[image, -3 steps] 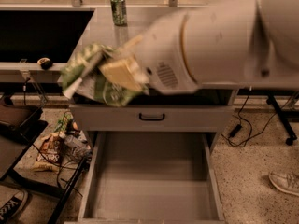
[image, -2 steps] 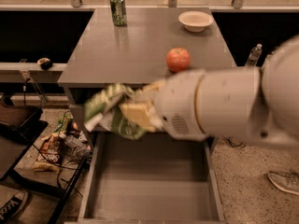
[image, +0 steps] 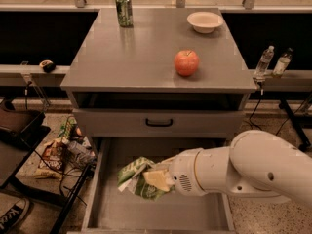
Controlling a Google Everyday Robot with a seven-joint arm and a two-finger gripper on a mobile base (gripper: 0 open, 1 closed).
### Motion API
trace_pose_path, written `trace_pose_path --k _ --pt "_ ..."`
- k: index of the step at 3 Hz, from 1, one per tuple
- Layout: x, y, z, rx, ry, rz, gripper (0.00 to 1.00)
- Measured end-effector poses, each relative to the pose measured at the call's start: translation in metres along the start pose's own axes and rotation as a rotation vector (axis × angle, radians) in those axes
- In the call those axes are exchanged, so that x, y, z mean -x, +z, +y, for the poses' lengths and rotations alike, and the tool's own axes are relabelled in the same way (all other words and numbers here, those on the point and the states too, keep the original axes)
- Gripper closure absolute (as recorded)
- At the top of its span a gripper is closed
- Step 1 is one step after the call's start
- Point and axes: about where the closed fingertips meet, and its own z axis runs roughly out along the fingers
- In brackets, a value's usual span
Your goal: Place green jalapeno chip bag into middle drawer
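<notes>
The green jalapeno chip bag (image: pixel 134 177) is crumpled, green foil with pale patches, held over the open middle drawer (image: pixel 126 213), a deep grey box pulled out below the cabinet. My gripper (image: pixel 155 181) reaches in from the right on a thick white arm and is shut on the bag, its yellowish fingers (image: pixel 156 179) pressed into the bag's right side. The bag hangs inside the drawer's outline, just above its floor.
On the cabinet top (image: pixel 146 57) stand a green soda can (image: pixel 124 9), a red apple (image: pixel 186 63) and a white bowl (image: pixel 205 21). A shut drawer front with a black handle (image: pixel 159 123) sits above. A brown snack bag (image: pixel 50 159) and cables lie on the floor left.
My arm has dropped from cabinet-top height down to the open drawer, carrying the bag with it. The bag now sits low inside the drawer's outline.
</notes>
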Motion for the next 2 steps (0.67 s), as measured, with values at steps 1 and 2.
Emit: trace_pose_path --k 1,2 --pt "-0.0447 0.0451 -0.0140 0.082 0.043 0.109 1.00" --pt "-0.0448 0.0455 -0.0139 0.084 0.044 0.109 1.00"
